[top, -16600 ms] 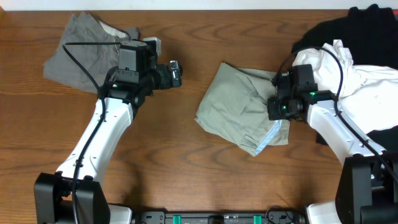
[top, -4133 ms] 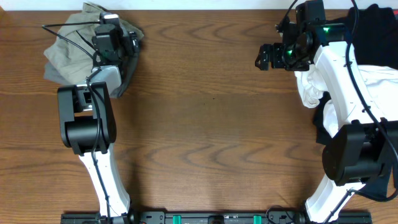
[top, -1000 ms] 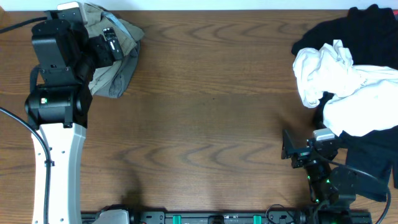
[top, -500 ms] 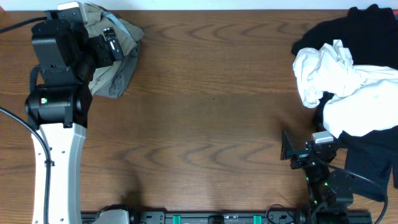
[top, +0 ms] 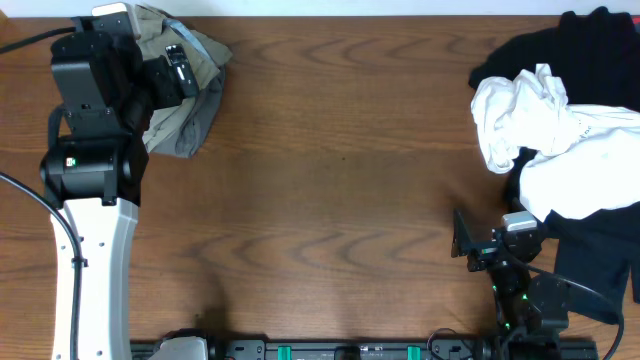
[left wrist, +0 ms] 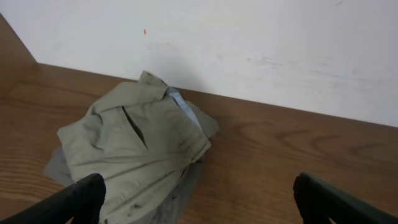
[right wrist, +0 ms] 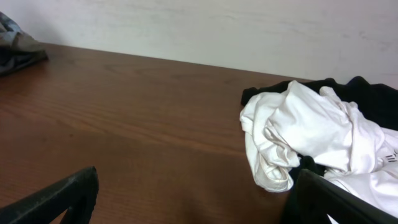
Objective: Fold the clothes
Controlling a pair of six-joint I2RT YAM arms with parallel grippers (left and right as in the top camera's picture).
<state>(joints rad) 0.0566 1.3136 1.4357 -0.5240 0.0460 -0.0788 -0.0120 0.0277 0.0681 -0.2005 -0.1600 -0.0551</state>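
Note:
A folded pile of khaki and grey clothes (top: 190,100) lies at the table's far left corner; in the left wrist view the clothes pile (left wrist: 134,149) sits against the white wall. My left gripper (top: 178,70) hovers over that pile, and in its own view the left gripper (left wrist: 202,202) is open with nothing between its fingers. A crumpled white garment (top: 545,135) rests on black clothes (top: 590,40) at the far right. My right gripper (top: 462,238) is drawn back near the front right edge. In the right wrist view the right gripper (right wrist: 193,199) is open and empty, with the white garment (right wrist: 298,134) ahead of it to the right.
The wooden table (top: 340,180) stretches between the two piles. A white wall (left wrist: 249,37) runs along the table's far edge. The left arm's white link (top: 90,260) stands over the near left part of the table.
In the last second the right arm has shifted a little toward the front edge. The left arm and the clothes have not moved.

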